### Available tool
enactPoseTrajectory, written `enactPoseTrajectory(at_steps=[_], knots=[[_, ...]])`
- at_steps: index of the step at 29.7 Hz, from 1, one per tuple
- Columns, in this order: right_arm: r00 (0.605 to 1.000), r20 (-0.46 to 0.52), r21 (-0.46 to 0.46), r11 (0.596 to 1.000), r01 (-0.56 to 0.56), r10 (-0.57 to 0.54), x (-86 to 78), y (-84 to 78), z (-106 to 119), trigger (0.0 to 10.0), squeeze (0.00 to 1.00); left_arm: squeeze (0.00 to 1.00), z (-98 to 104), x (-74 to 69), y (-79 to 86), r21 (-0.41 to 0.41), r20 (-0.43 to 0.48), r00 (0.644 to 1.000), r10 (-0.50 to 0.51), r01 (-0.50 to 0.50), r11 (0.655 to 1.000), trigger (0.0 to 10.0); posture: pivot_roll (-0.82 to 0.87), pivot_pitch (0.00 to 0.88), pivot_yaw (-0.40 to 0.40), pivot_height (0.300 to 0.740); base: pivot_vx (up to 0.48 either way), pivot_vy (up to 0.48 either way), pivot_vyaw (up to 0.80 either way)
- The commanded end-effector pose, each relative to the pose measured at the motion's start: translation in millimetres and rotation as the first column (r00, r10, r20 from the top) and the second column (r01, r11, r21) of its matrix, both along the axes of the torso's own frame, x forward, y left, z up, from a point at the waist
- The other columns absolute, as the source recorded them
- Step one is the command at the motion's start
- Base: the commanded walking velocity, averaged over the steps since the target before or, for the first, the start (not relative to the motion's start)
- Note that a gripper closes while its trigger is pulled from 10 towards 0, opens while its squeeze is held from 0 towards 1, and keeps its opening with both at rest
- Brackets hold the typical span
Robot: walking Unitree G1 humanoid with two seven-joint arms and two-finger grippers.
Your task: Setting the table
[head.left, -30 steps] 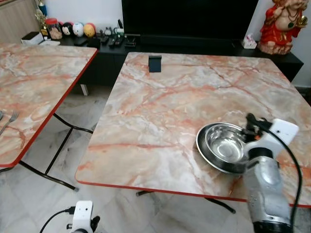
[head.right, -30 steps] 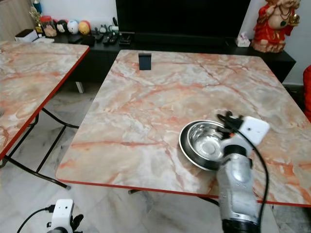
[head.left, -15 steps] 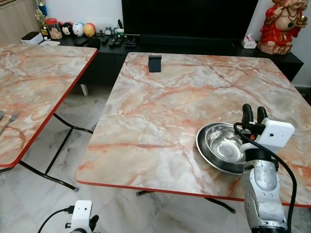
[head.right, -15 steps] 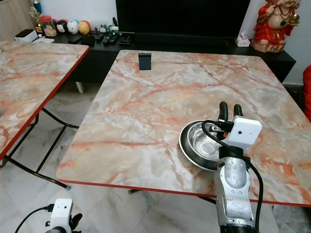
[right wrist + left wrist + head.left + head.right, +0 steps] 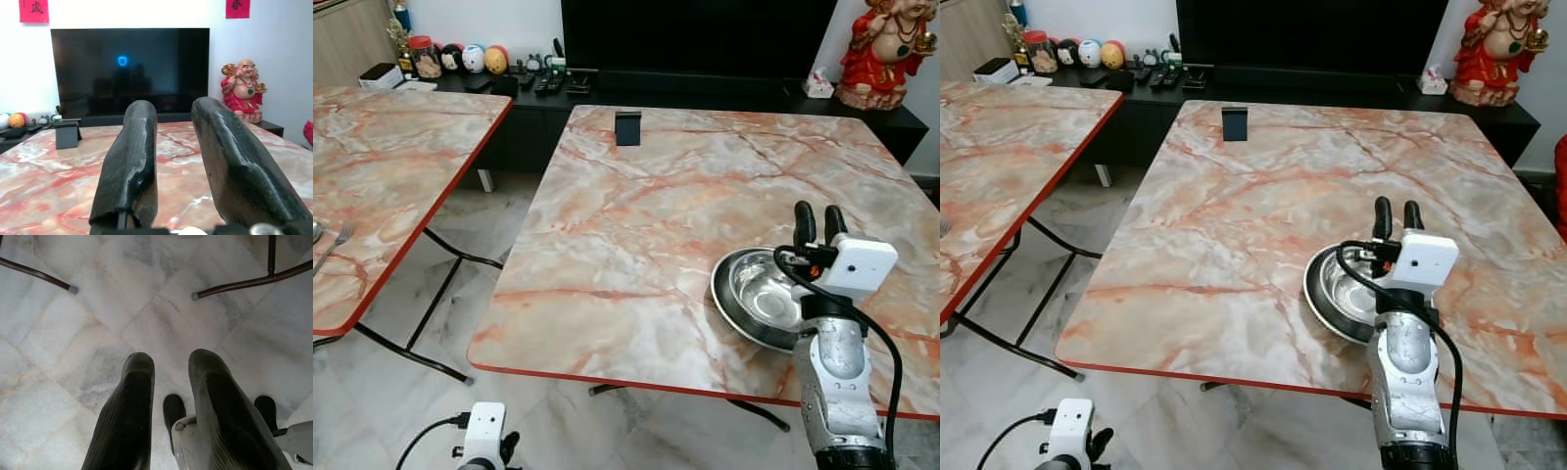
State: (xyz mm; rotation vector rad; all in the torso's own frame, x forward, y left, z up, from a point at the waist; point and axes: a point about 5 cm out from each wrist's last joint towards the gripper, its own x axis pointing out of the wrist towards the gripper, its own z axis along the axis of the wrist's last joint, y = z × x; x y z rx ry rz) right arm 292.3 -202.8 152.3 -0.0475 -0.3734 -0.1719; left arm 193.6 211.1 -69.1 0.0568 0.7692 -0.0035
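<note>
A steel bowl (image 5: 756,297) sits inside a shallow steel plate (image 5: 728,309) near the front right of the marble table (image 5: 646,206). My right arm hides their right side. My right gripper (image 5: 819,213) stands just above the bowl's right rim. Its two black fingers (image 5: 132,161) point forward and slightly up, open, with nothing between them. The left gripper (image 5: 171,369) hangs idle over the floor, its fingers slightly apart and empty.
A black stand (image 5: 627,127) is at the table's far edge. A second marble table (image 5: 401,166) stands to the left, with a fork (image 5: 333,241) on its near part. Behind are a TV console (image 5: 538,83) and a red statue (image 5: 886,49). Table legs (image 5: 244,283) cross the tiled floor.
My right gripper has come up off the bowl's right rim and turned its fingers forward. The bowl and plate stay where they were.
</note>
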Motion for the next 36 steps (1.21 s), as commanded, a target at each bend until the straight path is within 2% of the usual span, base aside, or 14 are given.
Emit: enactPoseTrajectory(at_steps=[1,13,36], knots=[[1.000,0.000,-0.019,1.000,-0.023,0.023,2.3,6.0,-0.7,10.0,0.00,0.00,-4.7,-7.4,-0.4,0.002,-0.040,0.999,-0.012,0.012,1.000,10.0,0.01,0.000,-0.025,0.724,0.000,0.277,0.00],[1.000,0.007,-0.035,0.999,-0.022,0.022,2.2,4.2,1.8,10.0,0.00,0.00,-3.0,-5.4,2.6,0.021,-0.026,1.000,0.009,-0.008,1.000,10.0,0.01,0.000,-0.024,0.724,0.000,0.456,0.00],[0.999,-0.003,-0.022,0.999,-0.034,0.034,5.1,10.7,-0.1,10.0,0.00,0.00,-2.4,-5.6,5.0,0.025,-0.017,1.000,0.026,-0.025,0.999,10.0,0.02,0.000,-0.027,0.724,0.000,0.480,0.00]])
